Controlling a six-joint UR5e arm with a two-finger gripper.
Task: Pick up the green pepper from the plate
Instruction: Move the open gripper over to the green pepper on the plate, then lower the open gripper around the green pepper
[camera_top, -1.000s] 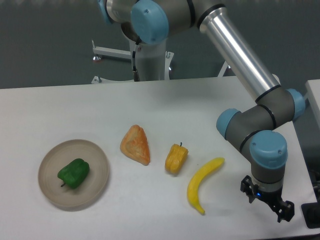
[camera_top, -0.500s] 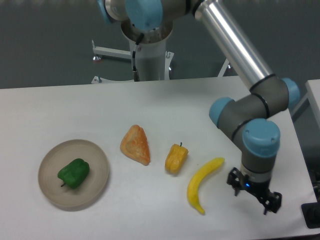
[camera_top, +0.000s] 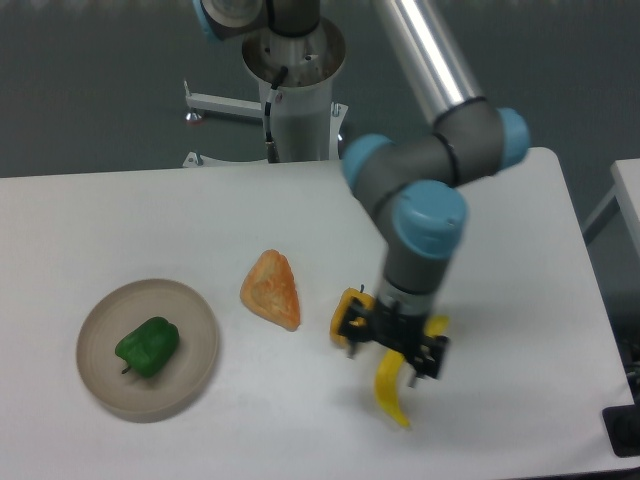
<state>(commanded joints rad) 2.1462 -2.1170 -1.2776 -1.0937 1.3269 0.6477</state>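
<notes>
A: We find the green pepper (camera_top: 147, 346) lying inside the plate (camera_top: 196, 318), a little left of the dish's middle and clear of the rim. Which way do we read its length?

B: We read its long axis as slanting from lower left to upper right. The stem end seems to be at the lower left, where a small dark nub shows, but it is too small for us to be sure. The blunt end points up and to the right, toward the orange wedge-shaped piece (camera_top: 271, 288) on the worktop (camera_top: 120, 220).

A: And the pincer (camera_top: 390, 346)?

B: We see it well apart from the plate, hanging well above the right part of the worktop with its fingers spread wide and nothing between them. It sits in front of the yellow-orange pepper (camera_top: 346, 310) and the banana (camera_top: 389, 392).

A: So what can't we make out?

B: The pincer covers the right side of the yellow-orange pepper and the middle of the banana; only the banana's lower half and a bit of its upper end show. We cannot tell whether the fingers touch either one. The arm's upper part runs out of the top of the view.
</notes>
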